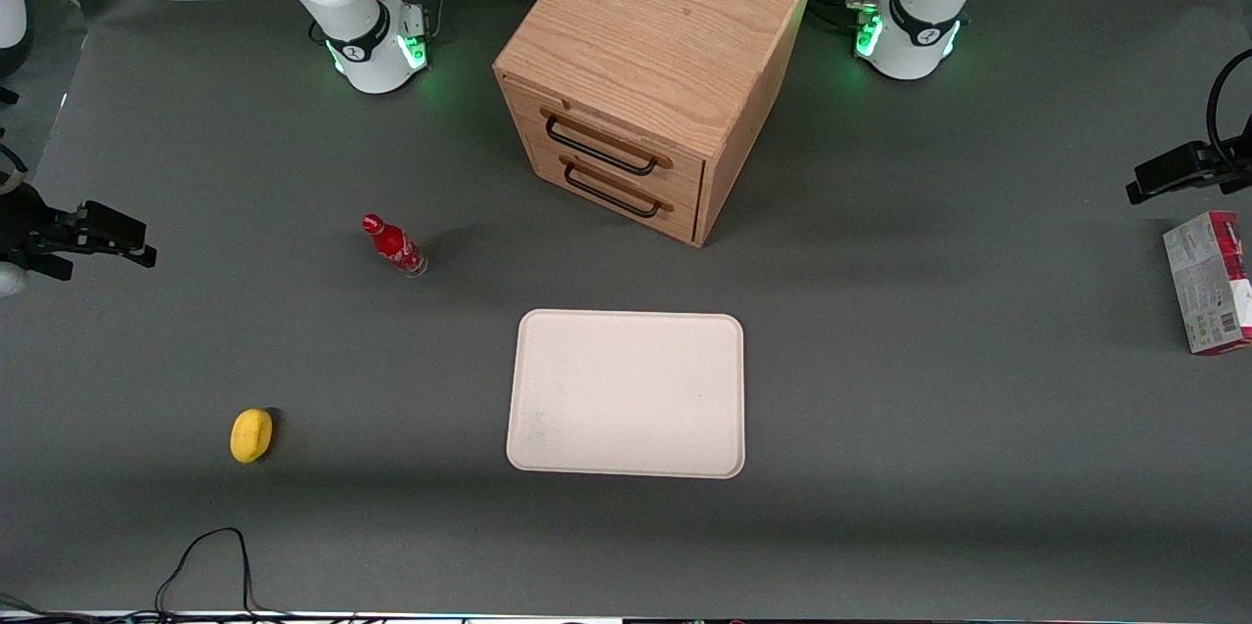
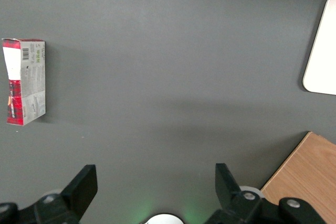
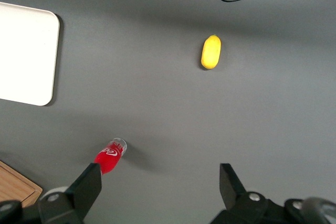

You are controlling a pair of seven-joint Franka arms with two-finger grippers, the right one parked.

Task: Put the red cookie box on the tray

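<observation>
Hovering wide-open jaws point(image 2: 152, 182), empty, apart from red cookie box point(image 2: 24, 81).

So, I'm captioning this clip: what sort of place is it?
Likely a robotics lab test bench: a grey mat-covered table with staged props, red cookie box, tray, wooden drawer unit. The open gripper hangs above the mat.

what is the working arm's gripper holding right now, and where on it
Nothing. The gripper is open and empty, hanging above bare table. The red cookie box lies apart from it on the mat, untouched, and the tray has nothing on it.
</observation>
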